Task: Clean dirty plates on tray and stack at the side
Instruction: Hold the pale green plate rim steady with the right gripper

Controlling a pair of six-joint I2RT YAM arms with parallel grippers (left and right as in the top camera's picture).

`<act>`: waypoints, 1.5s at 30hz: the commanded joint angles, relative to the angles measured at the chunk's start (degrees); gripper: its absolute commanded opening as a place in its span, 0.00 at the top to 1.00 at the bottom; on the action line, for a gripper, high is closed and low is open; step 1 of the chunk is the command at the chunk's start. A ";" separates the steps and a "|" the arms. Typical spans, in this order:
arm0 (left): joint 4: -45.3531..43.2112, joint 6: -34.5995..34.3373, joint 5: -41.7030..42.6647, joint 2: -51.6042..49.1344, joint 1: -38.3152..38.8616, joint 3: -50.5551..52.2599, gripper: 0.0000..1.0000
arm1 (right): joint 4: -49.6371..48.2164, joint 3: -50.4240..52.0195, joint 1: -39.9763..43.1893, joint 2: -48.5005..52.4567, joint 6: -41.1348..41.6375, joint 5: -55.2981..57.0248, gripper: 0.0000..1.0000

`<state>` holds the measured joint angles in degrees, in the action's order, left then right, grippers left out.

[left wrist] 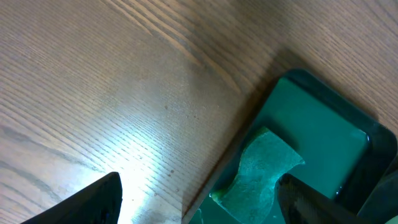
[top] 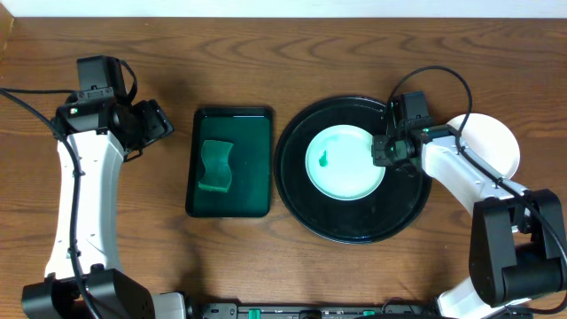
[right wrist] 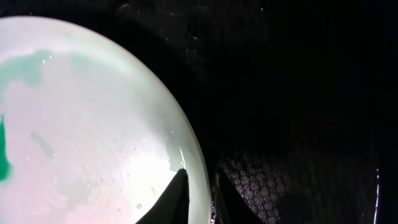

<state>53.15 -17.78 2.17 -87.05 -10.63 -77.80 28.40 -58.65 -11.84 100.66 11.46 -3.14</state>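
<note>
While the right gripper (top: pixel 383 151) pinches the right-hand rim of a pale aqua plate (top: pixel 350 173), one finger over the rim and one outside it, that plate lies in the middle of the glossy black tray (top: pixel 297 199), with a small green smear (top: pixel 323 161) left of its centre. A second plate (top: pixel 496 142), white, rests on the table (top: pixel 266 53) right of the tray, partly under the right arm (top: pixel 461 173). The left gripper (top: pixel 159 124) hovers spread wide, grasping nothing, beside the dark green rectangular tray (top: pixel 252 142) that holds a green sponge (top: pixel 215 166).

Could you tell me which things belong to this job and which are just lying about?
Job: smeared small round white plate; large round glossy black tray; second white plate aside; green sponge, probably.
Lying about: dark green rectangular tray.
</note>
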 commanded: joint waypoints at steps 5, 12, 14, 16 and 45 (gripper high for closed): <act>0.17 -0.04 -0.74 -0.07 -0.22 -0.81 0.20 | 0.98 0.39 -0.15 -0.15 -0.39 0.31 0.88; 0.17 -0.04 -0.74 -0.07 -0.24 -0.81 0.20 | 1.84 0.39 -0.17 -0.15 -0.39 0.31 0.96; 0.17 -0.04 -0.74 -0.07 -0.22 -0.81 0.20 | 1.84 0.39 -0.15 -0.15 -0.39 0.31 0.95; 0.17 -0.04 -0.74 -0.07 -0.24 -0.81 0.20 | 1.84 0.39 -0.15 -0.15 -0.39 0.31 0.93; 0.17 -0.04 -0.74 -0.07 -0.22 -0.81 0.20 | -0.22 1.36 -0.22 -0.15 -0.39 0.28 0.84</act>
<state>53.15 -17.78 2.17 -87.05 -10.63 -77.82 28.75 -58.39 -11.84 100.66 11.22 -2.96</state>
